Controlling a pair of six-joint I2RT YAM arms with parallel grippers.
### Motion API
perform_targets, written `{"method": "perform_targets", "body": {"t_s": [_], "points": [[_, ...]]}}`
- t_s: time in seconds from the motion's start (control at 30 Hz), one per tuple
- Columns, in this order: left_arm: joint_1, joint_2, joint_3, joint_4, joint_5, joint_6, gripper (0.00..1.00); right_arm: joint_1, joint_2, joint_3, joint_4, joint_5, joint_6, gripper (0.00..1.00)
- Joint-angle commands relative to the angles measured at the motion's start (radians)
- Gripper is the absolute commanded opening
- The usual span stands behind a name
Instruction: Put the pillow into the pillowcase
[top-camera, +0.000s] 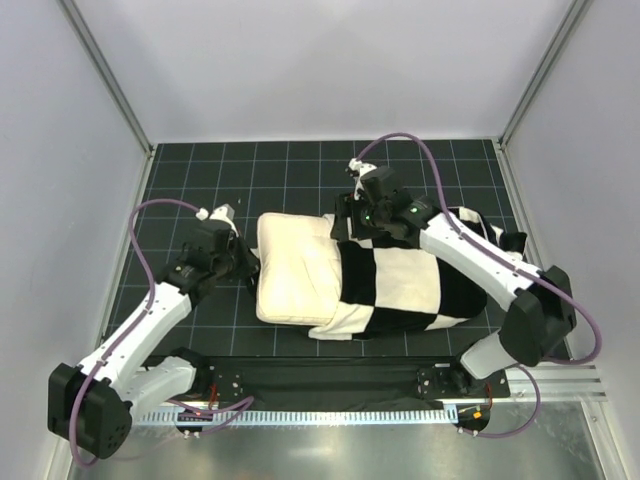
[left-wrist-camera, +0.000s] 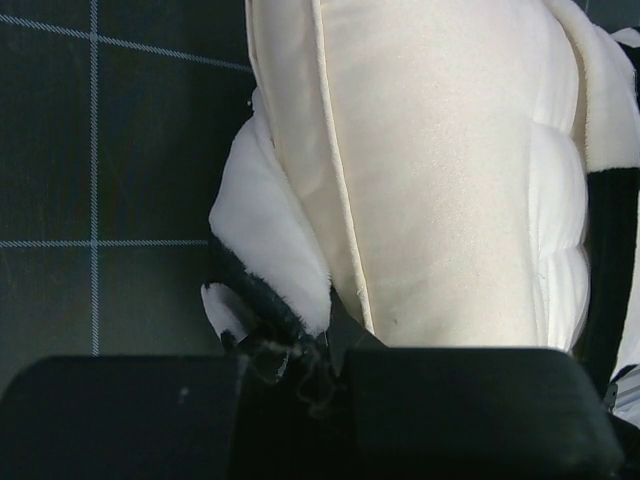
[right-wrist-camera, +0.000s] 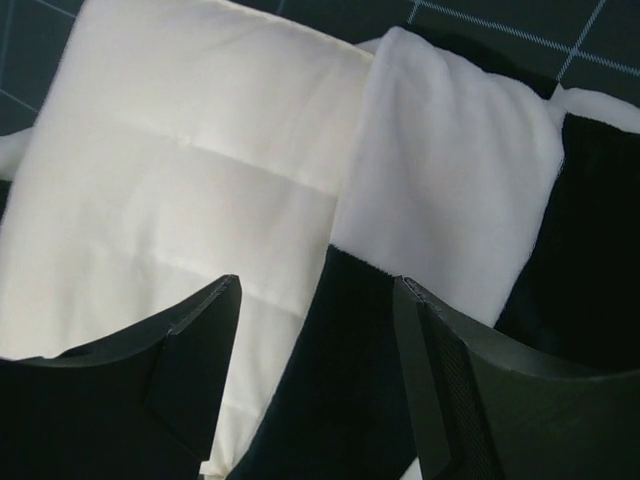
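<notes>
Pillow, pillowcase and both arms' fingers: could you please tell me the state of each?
pillow: right part covered, left part bare.
pillowcase: pulled over the pillow's right part.
left fingers: shut on a pillowcase corner beside the pillow.
right fingers: open over the pillowcase's edge.

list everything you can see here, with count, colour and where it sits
pillow: one, cream, mid-mat, right part inside the pillowcase
pillowcase: one, black-and-white checked, over the pillow's right part
mat: one, black with pale grid, under everything
walls: three, white, around the mat
rail: one, silver, near edge
cables: two, purple, one along each arm
left arm: one, white and black, near left
right arm: one, white and black, near right
left gripper: black, shut on a pillowcase fold at the pillow's left end
right gripper: black, open, over the pillowcase edge
</notes>
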Motion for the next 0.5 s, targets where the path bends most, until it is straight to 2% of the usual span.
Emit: {"method": "perform_targets", "body": {"t_s": [0.0, 0.13, 0.23, 0.27, 0.3, 0.37, 0.47], "points": [[0.004, -0.005, 0.012, 0.084, 0.029, 0.022, 0.0, 0.016, 0.047, -0.005, 0.035, 0.027, -0.018, 0.68], [0.003, 0.008, 0.02, 0.089, 0.037, 0.03, 0.0, 0.039, 0.098, -0.018, 0.042, 0.035, -0.018, 0.64], [-0.009, 0.029, 0.024, 0.095, 0.037, 0.033, 0.0, 0.045, 0.129, -0.012, 0.036, 0.055, -0.018, 0.34], [-0.016, 0.047, 0.03, 0.096, 0.034, 0.031, 0.0, 0.045, 0.13, -0.002, 0.029, 0.056, -0.02, 0.18], [-0.043, 0.058, 0.035, 0.102, 0.017, 0.031, 0.01, 0.048, 0.127, 0.017, 0.025, 0.052, -0.02, 0.12], [-0.083, 0.089, 0.056, 0.115, -0.018, 0.024, 0.0, 0.053, 0.106, 0.034, 0.048, 0.027, -0.021, 0.05], [-0.206, 0.162, 0.093, 0.132, -0.147, 0.014, 0.0, 0.053, 0.1, 0.119, 0.055, -0.072, 0.0, 0.04]]}}
